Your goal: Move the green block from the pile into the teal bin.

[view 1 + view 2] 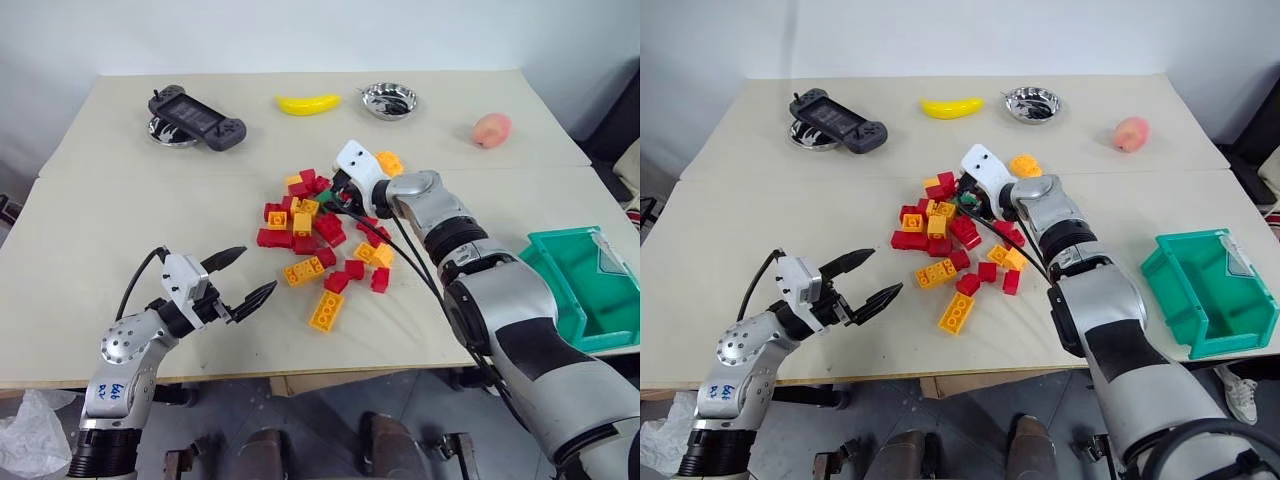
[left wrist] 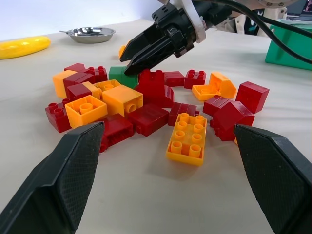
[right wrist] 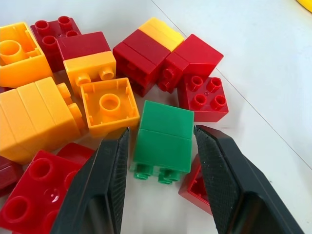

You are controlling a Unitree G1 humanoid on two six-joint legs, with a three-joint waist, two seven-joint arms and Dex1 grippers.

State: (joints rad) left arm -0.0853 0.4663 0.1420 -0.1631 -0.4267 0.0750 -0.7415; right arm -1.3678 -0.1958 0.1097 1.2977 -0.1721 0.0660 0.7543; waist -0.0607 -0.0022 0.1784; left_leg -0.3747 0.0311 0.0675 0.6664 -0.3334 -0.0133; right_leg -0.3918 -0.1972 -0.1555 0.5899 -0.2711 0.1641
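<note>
Pale tabletop made of two boards stretches under a white wall. At its near left edge the left gripper hangs just above the surface with its black fingers spread wide and nothing between them; blue handwriting on the arm below it is too small to read. Behind it, at the far left, a dark handheld game console lies across a small steel dish. Further right along the back sit a yellow banana, a round steel bowl and a peach.

Mid-table lies the pile of red, orange and yellow studded bricks. At its far side the right gripper reaches in, and its two fingers stand on either side of the green block, not yet closed on it. The green block lies tipped on its side among red bricks, its studs facing the wrist camera and its long axis running away along the fingers. No lettering shows on any brick.

Over at the right edge, well apart from the pile, stands the teal bin, open top up.
</note>
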